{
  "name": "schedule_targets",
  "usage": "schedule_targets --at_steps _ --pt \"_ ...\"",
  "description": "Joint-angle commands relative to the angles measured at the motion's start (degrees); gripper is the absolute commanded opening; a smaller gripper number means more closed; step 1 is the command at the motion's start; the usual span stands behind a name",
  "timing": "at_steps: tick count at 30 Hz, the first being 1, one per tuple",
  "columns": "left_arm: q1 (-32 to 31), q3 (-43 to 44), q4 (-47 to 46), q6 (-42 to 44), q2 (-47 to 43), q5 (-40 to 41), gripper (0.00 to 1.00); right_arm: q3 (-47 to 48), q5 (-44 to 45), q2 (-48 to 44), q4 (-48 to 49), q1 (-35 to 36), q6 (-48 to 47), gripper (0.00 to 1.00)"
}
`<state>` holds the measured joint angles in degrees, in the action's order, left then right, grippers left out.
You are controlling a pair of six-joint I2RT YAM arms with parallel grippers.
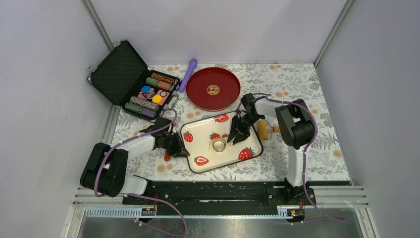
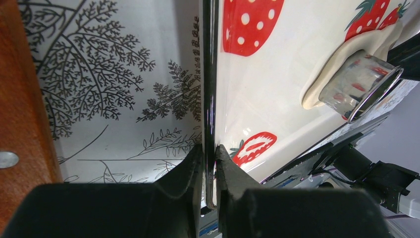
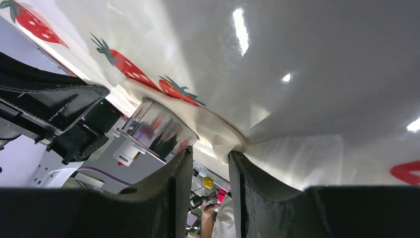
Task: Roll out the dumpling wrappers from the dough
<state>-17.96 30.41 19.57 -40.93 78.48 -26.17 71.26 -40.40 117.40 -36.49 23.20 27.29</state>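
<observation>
The flattened pale dough point(image 2: 327, 69) lies on the strawberry tray point(image 1: 247, 144), and the metal ring cutter point(image 1: 219, 145) stands on it. In the left wrist view the cutter point(image 2: 359, 84) sits on top of the dough sheet. My left gripper point(image 2: 210, 148) is shut on the tray's left rim point(image 2: 210, 74). My right gripper point(image 3: 210, 151) hovers low over the tray just right of the cutter point(image 3: 158, 129), its jaws apart. The dough's lifted edge point(image 3: 225, 141) touches the tip of one finger. No cut wrappers are in view.
A wooden roller point(image 1: 265, 131) lies just right of the tray. Behind it are a red round plate point(image 1: 213, 88), a purple tool point(image 1: 188, 74) and an open black case of chips point(image 1: 133, 82). White walls enclose the table.
</observation>
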Motion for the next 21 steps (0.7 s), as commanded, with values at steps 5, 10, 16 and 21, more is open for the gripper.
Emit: schedule_targets --at_steps 5,10,16,21 --pt "-0.2 0.0 0.6 2.4 1.9 5.9 0.0 1.1 3.4 1.7 3.1 0.3 0.0 0.25" --pt "-0.2 0.2 1.1 2.7 2.1 6.5 0.0 0.9 6.4 0.3 1.6 0.3 -1.6 0.16" --pt "-0.2 0.3 1.4 2.9 2.4 6.7 0.0 -0.1 8.1 -1.4 1.7 0.0 -2.1 0.13" --pt "-0.2 0.4 1.8 3.3 2.5 7.0 0.0 -0.7 8.9 -3.0 1.7 -1.1 -2.3 0.13"
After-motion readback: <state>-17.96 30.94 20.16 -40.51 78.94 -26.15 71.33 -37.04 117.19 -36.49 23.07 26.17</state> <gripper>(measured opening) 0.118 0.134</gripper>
